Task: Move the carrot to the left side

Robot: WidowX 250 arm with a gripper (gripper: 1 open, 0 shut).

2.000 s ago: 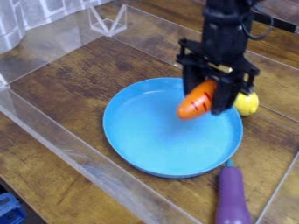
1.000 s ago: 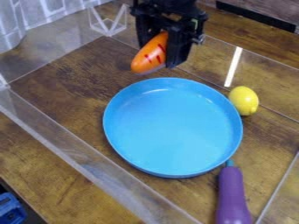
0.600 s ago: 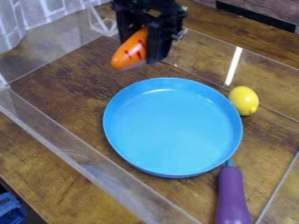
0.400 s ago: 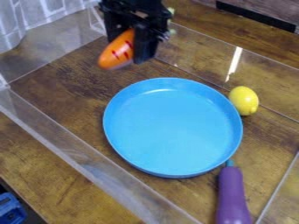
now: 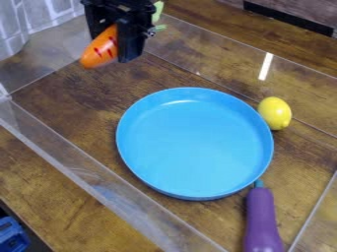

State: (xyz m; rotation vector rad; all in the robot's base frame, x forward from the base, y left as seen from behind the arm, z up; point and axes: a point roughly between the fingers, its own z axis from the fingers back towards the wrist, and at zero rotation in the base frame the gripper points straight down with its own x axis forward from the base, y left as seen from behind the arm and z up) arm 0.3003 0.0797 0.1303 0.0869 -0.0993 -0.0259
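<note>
Clenched on the carrot (image 5: 99, 48), the gripper (image 5: 116, 41) near the upper left corner of the view, well clear of the blue plate (image 5: 145, 148); carrot held off the wooden table (image 5: 66, 103), long axis tilted, blunt orange end low and to the left, green top showing past the right side of the jaws. Straight down from the hand, bare wood left of the plate, so only a lowering and a release seem left. Two seconds ago over the plate's right side beside the lemon (image 5: 274, 111); since then carried across and up-left; lemon, plate and eggplant (image 5: 261, 222) unmoved.
</note>
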